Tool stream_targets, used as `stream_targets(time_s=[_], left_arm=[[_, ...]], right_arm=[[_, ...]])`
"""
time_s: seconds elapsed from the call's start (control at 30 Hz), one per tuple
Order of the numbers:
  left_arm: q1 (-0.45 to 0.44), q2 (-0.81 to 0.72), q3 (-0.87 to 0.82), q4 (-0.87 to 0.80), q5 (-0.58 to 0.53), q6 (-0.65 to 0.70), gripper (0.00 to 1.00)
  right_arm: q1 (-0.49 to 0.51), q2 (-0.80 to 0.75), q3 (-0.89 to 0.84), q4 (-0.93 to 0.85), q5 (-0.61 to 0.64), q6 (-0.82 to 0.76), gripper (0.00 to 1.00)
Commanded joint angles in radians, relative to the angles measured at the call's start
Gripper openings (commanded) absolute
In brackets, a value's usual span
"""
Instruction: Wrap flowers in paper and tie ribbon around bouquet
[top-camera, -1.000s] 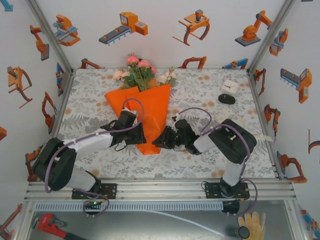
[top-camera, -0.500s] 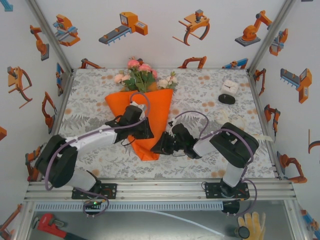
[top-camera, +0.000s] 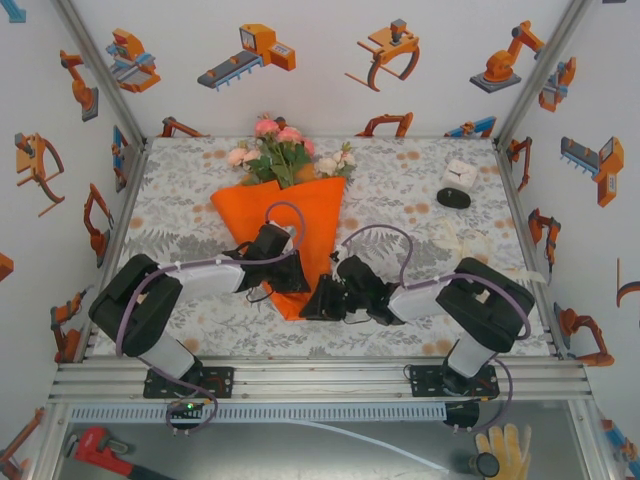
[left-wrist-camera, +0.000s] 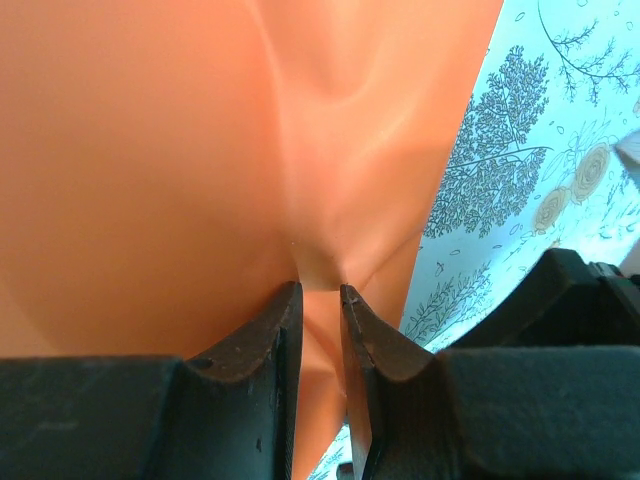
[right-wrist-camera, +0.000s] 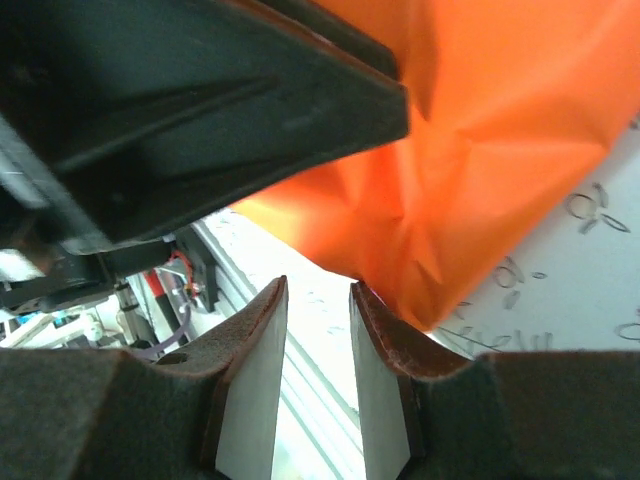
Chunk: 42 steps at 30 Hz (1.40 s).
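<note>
The bouquet lies on the patterned cloth: orange paper (top-camera: 300, 215) rolled into a cone, with pink and cream flowers (top-camera: 283, 152) at its far, wide end. My left gripper (top-camera: 297, 278) sits on the cone's lower part. In the left wrist view it (left-wrist-camera: 318, 290) is shut on a pinched fold of the paper (left-wrist-camera: 150, 150). My right gripper (top-camera: 314, 304) is beside the cone's near tip. In the right wrist view it (right-wrist-camera: 317, 288) stands open and empty, one fingertip (right-wrist-camera: 365, 300) touching the paper's (right-wrist-camera: 500, 130) crumpled point. The cream ribbon (top-camera: 458, 238) lies loose at the right.
A small white box (top-camera: 459, 174) with a black disc (top-camera: 453, 197) beside it stands at the back right. The floral tablecloth (top-camera: 180, 215) is bounded by white walls and the metal rail (top-camera: 320, 378) in front. The left arm's black housing (right-wrist-camera: 200, 110) hangs close over my right fingers.
My left gripper has closed on the paper and slid toward the cone's tip. My right gripper has moved nearer and to the left, beside the tip. The cone has shifted slightly.
</note>
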Motion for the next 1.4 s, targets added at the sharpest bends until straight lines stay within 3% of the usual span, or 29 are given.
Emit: stream_targets(time_s=[0.0,0.13,0.5,0.8,1.13,1.37], left_arm=[[-0.002,0.016,-0.006,-0.071,-0.069,0.023,0.27],[-0.003,-0.008,-0.01,-0.091,-0.075,0.067,0.26],[-0.002,-0.051,-0.039,-0.095,-0.075,0.089,0.26],[-0.003,-0.066,-0.04,-0.101,-0.084,0.086,0.26],[-0.004,-0.1,-0.05,-0.12,-0.099,0.084,0.26],[-0.004,-0.109,-0.053,-0.122,-0.104,0.08,0.26]], right_arm=[[-0.004,0.072,-0.062,0.042,0.059,0.016,0.34],[-0.019,0.112,-0.045,0.117,0.014,0.052,0.34],[-0.133,-0.024,0.013,0.086,-0.026,0.026,0.34],[-0.187,0.167,0.099,0.137,-0.026,-0.006,0.34],[-0.379,0.268,0.131,0.197,-0.055,-0.037,0.34],[-0.426,0.359,0.242,0.196,-0.071,-0.049,0.34]])
